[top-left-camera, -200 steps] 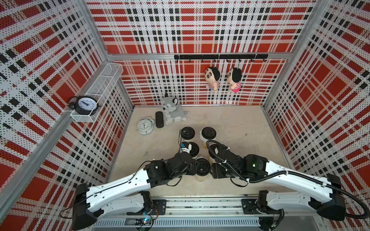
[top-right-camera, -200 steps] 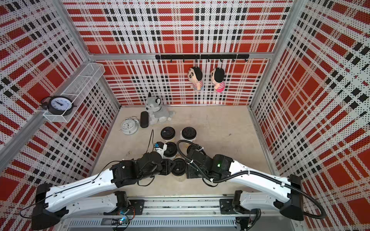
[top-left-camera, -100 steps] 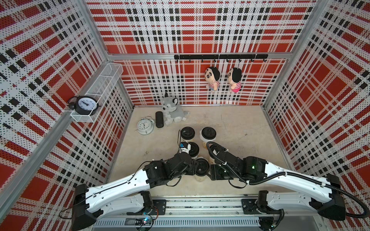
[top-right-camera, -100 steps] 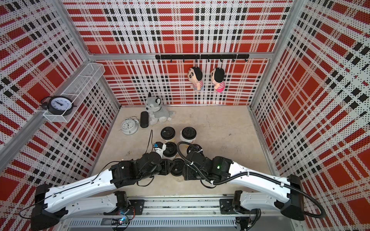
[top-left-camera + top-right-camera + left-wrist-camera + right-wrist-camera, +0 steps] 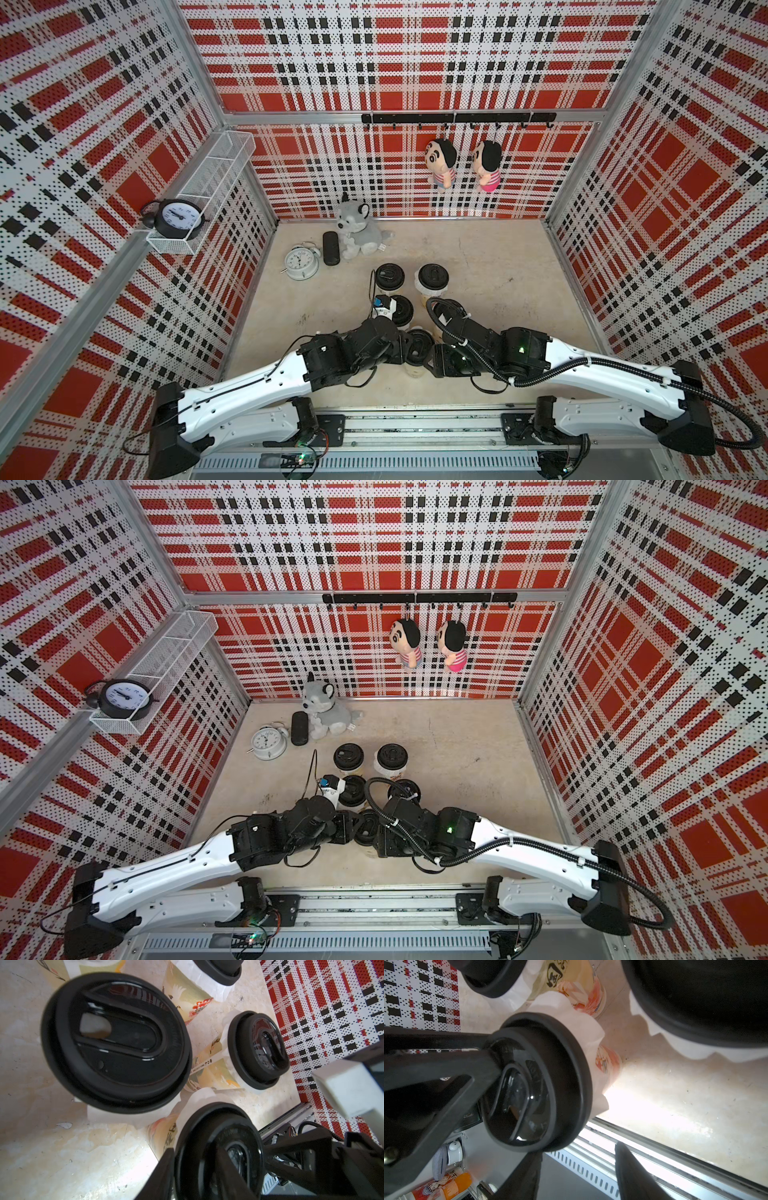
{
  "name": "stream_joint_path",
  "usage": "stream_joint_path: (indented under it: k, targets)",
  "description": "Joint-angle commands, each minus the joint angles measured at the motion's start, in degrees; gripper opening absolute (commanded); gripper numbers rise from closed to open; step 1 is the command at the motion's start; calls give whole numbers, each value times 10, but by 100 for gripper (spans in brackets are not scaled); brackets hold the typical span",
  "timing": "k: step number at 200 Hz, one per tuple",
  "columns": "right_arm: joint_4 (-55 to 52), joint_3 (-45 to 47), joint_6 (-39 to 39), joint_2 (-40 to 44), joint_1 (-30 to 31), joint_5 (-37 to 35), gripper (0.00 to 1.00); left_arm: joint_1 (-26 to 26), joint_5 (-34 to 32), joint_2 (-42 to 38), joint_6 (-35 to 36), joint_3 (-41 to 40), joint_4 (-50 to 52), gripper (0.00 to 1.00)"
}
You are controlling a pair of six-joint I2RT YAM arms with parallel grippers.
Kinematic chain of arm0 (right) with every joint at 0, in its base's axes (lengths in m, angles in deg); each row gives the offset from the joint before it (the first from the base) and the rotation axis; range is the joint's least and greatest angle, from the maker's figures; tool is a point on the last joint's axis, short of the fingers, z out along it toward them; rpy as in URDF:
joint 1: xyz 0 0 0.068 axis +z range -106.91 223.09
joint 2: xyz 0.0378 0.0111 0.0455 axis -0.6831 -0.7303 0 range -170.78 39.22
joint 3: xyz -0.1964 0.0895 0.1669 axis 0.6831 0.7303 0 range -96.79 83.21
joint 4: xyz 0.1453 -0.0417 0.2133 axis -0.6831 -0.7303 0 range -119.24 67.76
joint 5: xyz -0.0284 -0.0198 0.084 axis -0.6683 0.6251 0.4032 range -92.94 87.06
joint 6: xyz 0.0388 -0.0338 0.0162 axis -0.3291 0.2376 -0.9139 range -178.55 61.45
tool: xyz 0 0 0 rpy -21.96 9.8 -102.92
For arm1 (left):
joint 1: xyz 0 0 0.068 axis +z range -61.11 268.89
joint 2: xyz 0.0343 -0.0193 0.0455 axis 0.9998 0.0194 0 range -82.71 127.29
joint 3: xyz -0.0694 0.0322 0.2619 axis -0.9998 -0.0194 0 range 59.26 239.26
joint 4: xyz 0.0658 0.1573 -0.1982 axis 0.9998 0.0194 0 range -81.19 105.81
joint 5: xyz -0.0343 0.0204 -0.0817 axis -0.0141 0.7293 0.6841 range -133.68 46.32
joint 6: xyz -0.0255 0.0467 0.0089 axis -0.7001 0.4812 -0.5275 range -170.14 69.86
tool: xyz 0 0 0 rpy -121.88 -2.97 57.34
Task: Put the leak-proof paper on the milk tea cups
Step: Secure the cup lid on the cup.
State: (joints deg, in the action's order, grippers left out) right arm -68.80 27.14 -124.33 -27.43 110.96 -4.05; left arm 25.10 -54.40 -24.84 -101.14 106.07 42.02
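Five tall tapered white paper milk tea cups [image 5: 414, 369] with orange and yellow prints stand clustered mid-desk on the beige desk [image 5: 490, 249]: two far, two in the middle, one nearest. Each wears a black round plastic lid [image 5: 432, 276]. The leak-proof paper [image 5: 591, 1028], thin whitish round sheets with crinkled rims, sits pinched between lid and cup mouth. It hangs out as a white skirt under the lids, as seen in the left wrist view [image 5: 199, 1097] too. Both arms meet over the nearest cup. The left gripper [image 5: 194, 1149] comes in from the left, its fingers [image 5: 163, 1176] narrow and nipped on that cup's lid rim [image 5: 245, 1136], one outside the rim and one lying on the lid top. The right gripper [image 5: 578, 1149] sits just right of the same cup. Its fingers [image 5: 631, 1174] are partly apart with only the desk edge and rail showing between them. One fingertip is at the lid's lower rim; contact there is unclear. The middle right cup is mostly hidden by the right arm in both top views. At the far left of the desk are a white twin-bell alarm clock [image 5: 300, 262], a black oblong capsule-shaped object [image 5: 331, 248] and a grey plush husky [image 5: 357, 232]. Two plush dolls [image 5: 441, 164] hang on the back wall rail. A black alarm clock [image 5: 178, 214] sits in a white wire basket [image 5: 216, 166] on the left wall.
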Motion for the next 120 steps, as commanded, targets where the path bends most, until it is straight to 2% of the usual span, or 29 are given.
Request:
stream_joint_path:
  k: [1,69,120]
  targets:
    - [-112,53,-12,-60,3,-35,59,-5,36,24,8,-44,91,36]
    - [-117,76,-26,-46,3,-38,59,-5,39,11,4,-54,91,36]
    - [-127,-25,11,-28,-2,-88,62,-5,33,12,2,-45,92,36]
